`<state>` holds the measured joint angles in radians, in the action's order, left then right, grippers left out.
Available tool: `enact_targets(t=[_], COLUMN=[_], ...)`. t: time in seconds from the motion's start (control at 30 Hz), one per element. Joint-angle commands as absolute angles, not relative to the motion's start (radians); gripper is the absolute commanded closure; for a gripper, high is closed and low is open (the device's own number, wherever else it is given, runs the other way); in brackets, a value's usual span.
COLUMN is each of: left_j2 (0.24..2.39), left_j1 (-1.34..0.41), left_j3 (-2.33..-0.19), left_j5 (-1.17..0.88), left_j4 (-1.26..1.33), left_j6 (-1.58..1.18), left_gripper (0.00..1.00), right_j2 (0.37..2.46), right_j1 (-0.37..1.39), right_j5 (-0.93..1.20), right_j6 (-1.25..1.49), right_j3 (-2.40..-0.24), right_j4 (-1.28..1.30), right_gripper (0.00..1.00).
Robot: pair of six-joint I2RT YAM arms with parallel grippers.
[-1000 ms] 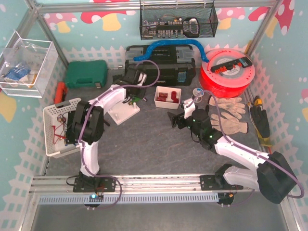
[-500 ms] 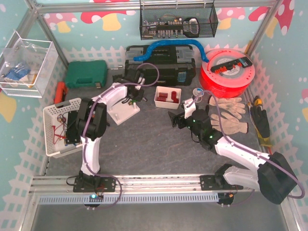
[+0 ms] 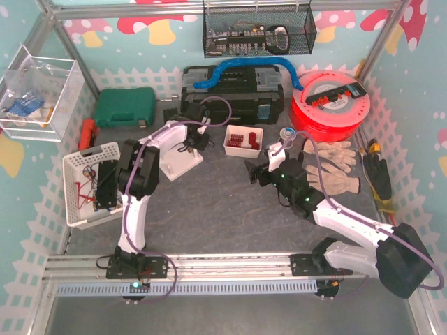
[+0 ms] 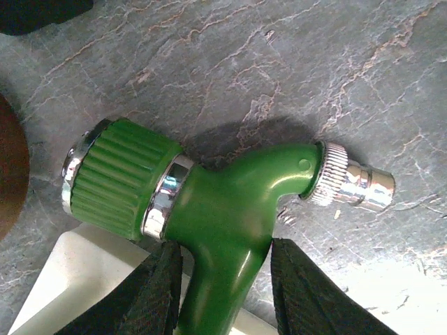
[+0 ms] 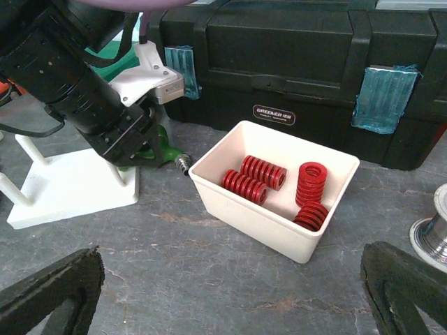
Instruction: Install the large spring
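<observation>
Several red springs (image 5: 244, 185) lie in a small white bin (image 5: 265, 216), also seen from above (image 3: 243, 139). A green spray nozzle (image 4: 216, 209) with chrome rings lies across a white stand (image 4: 84, 279) (image 3: 180, 162) left of the bin. My left gripper (image 4: 223, 258) is part open around the nozzle's green handle, a finger on each side. It shows in the top view (image 3: 194, 139) and the right wrist view (image 5: 126, 132). My right gripper (image 5: 230, 272) (image 3: 253, 171) is open and empty, well above the table in front of the bin.
A black toolbox (image 3: 230, 87) stands right behind the bin and nozzle. A red spool (image 3: 332, 105) and gloves (image 3: 335, 171) are at the right. A white basket (image 3: 87, 181) and a green case (image 3: 126, 106) are at the left. A small metal part (image 5: 436, 230) stands right of the bin.
My left gripper has moved down to the green nozzle. The right arm has barely moved.
</observation>
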<state>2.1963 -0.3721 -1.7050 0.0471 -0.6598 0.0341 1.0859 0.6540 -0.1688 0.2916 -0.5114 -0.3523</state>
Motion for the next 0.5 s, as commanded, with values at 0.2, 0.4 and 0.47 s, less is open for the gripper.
enact_targets(t=[0.2,0.4,0.47], left_j2=[2.269,2.266,2.252], left_j1=[-0.360,-0.367,-0.375], left_j3=[-1.755,-1.762,-1.765], left_j5=[0.064,0.089,0.106], left_j4=[-0.679,-0.676,-0.676], left_j6=[0.065,0.091,0.107], left_gripper=[0.62,0.58,0.57], right_j2=[1.073,1.078,1.080], right_j1=[0.663,0.663,0.663], right_j5=[-0.198,-0.206,-0.210], right_j6=[0.276,0.273,0.273], right_j3=[-0.497,-0.497,-0.498], right_j4=[-0.365,-0.365,-0.364], right_gripper=[0.00,0.00,0.00])
